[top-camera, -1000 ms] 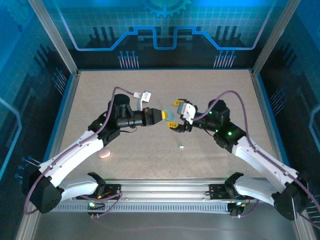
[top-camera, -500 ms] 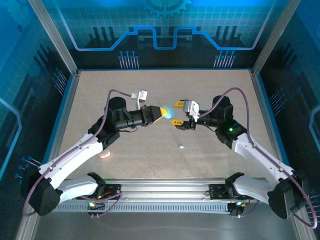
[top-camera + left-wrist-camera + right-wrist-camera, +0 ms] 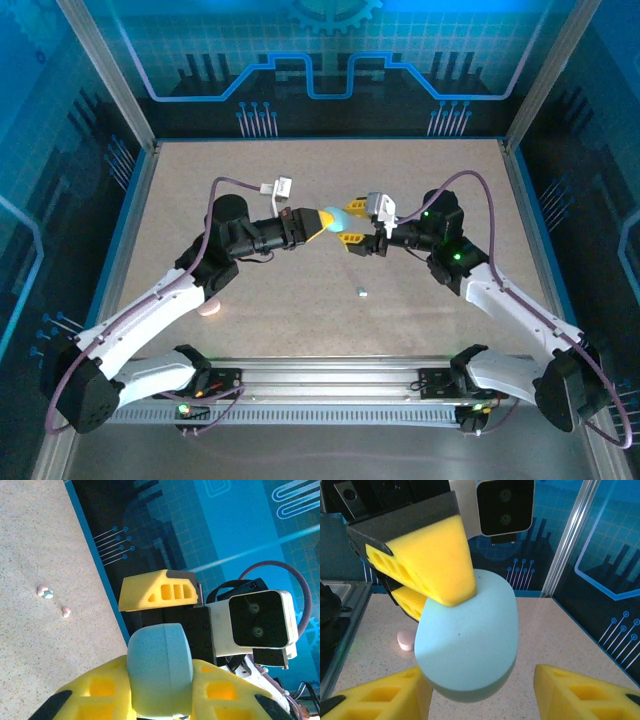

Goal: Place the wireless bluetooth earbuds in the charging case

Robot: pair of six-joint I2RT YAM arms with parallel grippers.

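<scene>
A pale blue oval charging case (image 3: 338,221) hangs in the air over the middle of the table. My left gripper (image 3: 328,223) is shut on it, its yellow fingers (image 3: 215,690) pressing both flat sides of the case (image 3: 160,665). My right gripper (image 3: 351,224) faces it from the right and stands open around the case's free end (image 3: 470,640). Its left finger (image 3: 385,695) is close to the case and its right finger (image 3: 580,690) is clearly apart from it. One tiny pale earbud (image 3: 361,293) lies on the table below.
A pink oval case (image 3: 208,307) lies on the table at the near left, by my left arm. Tiny pink and pale blue pieces (image 3: 46,593) lie near the table's blue edge. Blue walls and metal posts enclose the table.
My right gripper has stayed beside the held case, and its jaws have narrowed around it. My left gripper has carried the case slightly farther back.
</scene>
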